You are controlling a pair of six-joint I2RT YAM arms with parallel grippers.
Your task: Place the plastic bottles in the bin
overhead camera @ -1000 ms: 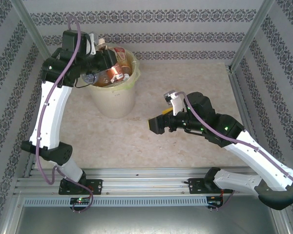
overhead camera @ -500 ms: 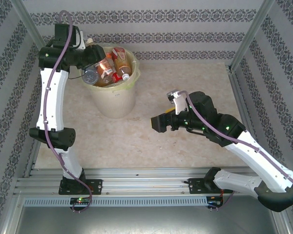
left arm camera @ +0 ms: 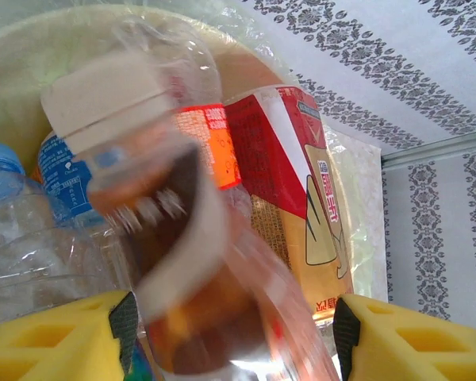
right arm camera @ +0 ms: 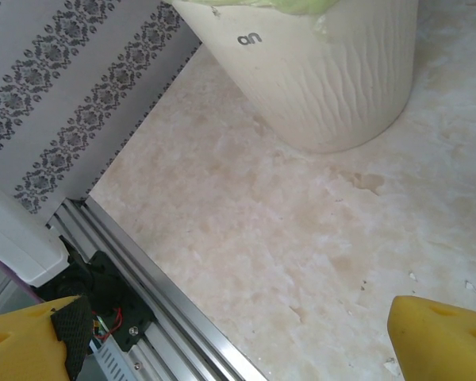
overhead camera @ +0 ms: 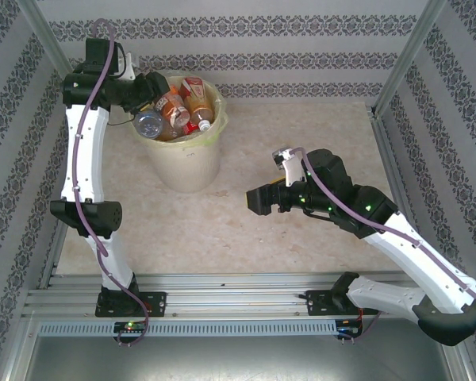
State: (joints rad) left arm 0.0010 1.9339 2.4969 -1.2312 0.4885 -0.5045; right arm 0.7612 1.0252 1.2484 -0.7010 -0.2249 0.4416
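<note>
Left jaws apart over bin (overhead camera: 182, 171), blurred bottle (left arm camera: 192, 266) between them, right jaws open

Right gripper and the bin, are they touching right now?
Apart. The top external view shows the right gripper hanging right of the bin, with a stretch of bare table between them.
</note>
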